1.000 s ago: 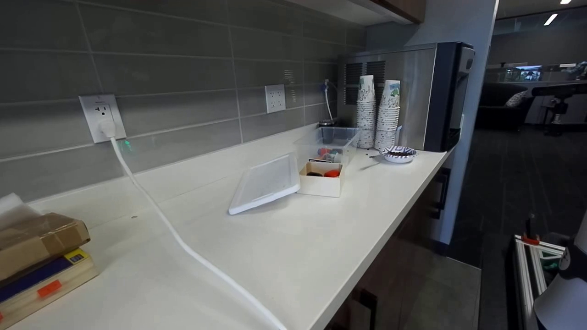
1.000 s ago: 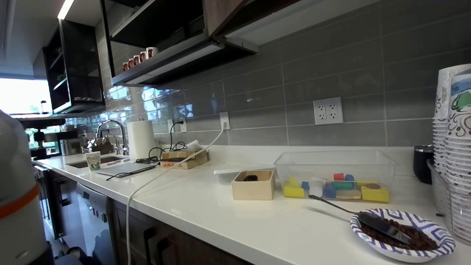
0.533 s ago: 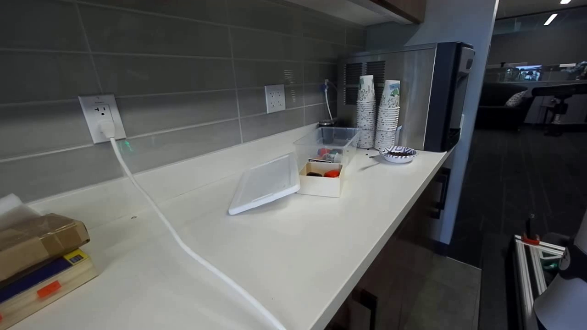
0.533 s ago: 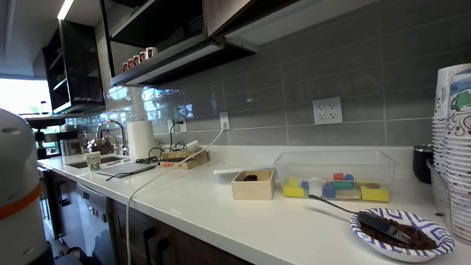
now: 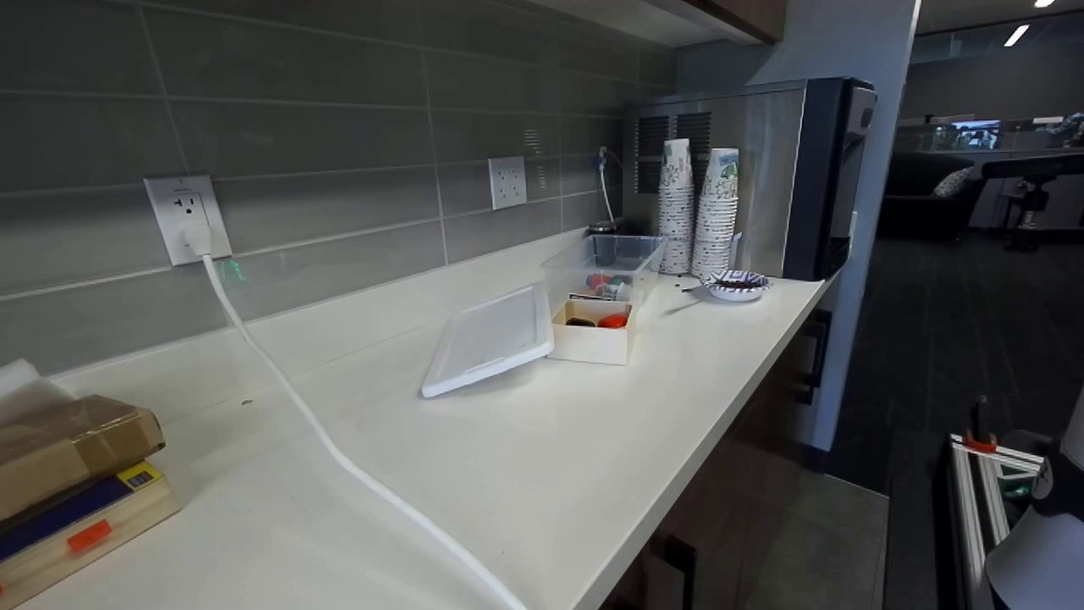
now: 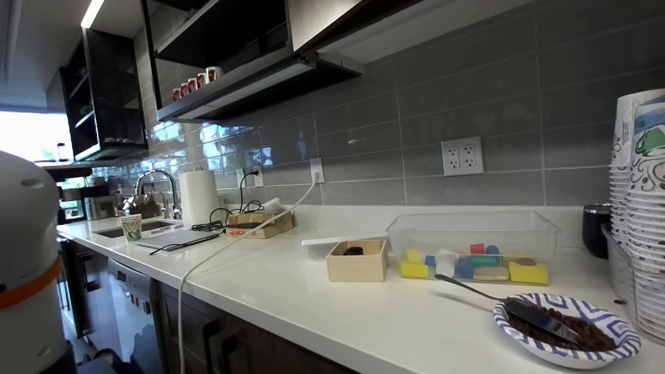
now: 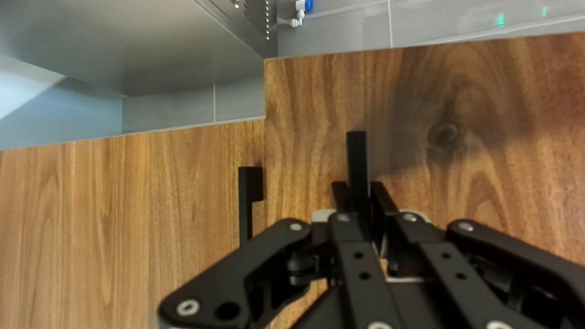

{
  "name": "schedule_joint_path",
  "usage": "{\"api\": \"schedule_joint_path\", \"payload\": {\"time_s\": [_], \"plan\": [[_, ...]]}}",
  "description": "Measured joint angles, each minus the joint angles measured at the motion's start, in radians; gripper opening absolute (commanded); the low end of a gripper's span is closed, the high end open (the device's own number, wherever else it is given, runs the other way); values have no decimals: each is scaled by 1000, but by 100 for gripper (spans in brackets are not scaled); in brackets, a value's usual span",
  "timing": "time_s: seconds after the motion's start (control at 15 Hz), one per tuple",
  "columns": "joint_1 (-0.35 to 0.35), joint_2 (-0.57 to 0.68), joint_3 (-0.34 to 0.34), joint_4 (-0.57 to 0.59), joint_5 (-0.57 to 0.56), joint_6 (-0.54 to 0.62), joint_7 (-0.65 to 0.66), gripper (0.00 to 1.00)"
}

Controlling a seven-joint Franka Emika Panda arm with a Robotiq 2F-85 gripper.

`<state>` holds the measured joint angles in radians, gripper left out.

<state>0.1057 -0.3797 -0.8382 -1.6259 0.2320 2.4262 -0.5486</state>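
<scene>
Gripper (image 7: pixel 361 195) clamped on black handle (image 7: pixel 357 157), inside edge of wooden door (image 7: pixel 484 141); neighboring door (image 7: pixel 151 219) out of line.

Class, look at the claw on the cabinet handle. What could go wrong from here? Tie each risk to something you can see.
Slipping: the claw grips only part of a narrow black handle, so it might slide off under a pull.
Bumping: a second handle shows beside the claw in the wrist view and might get knocked, though depth is hard to judge.
Snagging: in an exterior view the white cord droops over the front edge of the counter; the arm might catch it.
</scene>
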Motion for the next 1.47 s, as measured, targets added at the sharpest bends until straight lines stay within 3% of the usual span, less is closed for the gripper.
{"api": "schedule_joint_path", "payload": {"time_s": [0.6,1.07,1.2,1.47], "plan": [[95,153,-136,137,155,-60,-71,3],[113,231,-181,181,253,-60,-118,3],[113,251,-189,191,279,-61,-127,38],[113,291,-208,217,327,-72,-144,38]]}}
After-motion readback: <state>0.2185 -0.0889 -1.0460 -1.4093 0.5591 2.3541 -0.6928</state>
